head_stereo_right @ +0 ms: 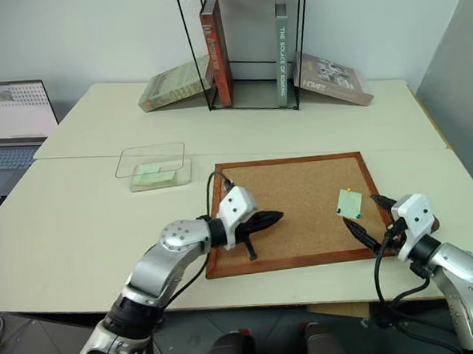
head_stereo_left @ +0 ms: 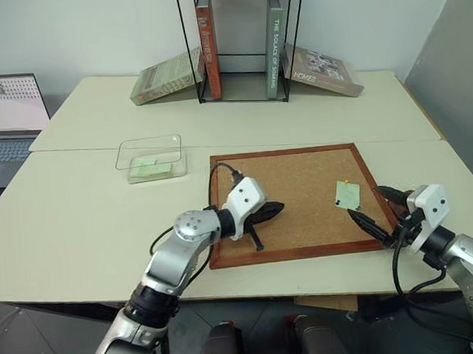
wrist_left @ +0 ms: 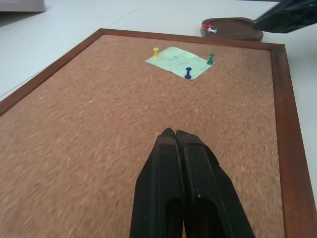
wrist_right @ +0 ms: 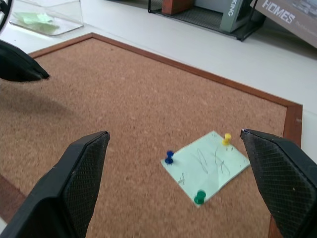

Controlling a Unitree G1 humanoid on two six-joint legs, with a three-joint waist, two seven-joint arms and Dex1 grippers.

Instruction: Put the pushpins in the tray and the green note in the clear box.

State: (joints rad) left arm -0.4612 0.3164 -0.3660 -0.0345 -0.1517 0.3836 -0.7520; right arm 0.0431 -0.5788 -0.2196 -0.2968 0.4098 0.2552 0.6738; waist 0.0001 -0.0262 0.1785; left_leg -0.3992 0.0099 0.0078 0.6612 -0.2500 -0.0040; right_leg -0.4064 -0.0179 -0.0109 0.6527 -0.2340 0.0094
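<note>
Centrally on the pale counter (head_stereo_left: 79,227), a wood-framed cork board (head_stereo_left: 302,197) holds the pale green square note (wrist_right: 205,166), pinned by yellow, blue and green pushpins (wrist_right: 169,157). Left claw (wrist_left: 174,135) closed, empty; right claw (wrist_right: 173,144) wide open nearby.

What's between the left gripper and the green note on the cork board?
Only bare cork board. In the left wrist view, the shut left gripper points toward the green note, still pinned by three pushpins, with nothing in between.
</note>
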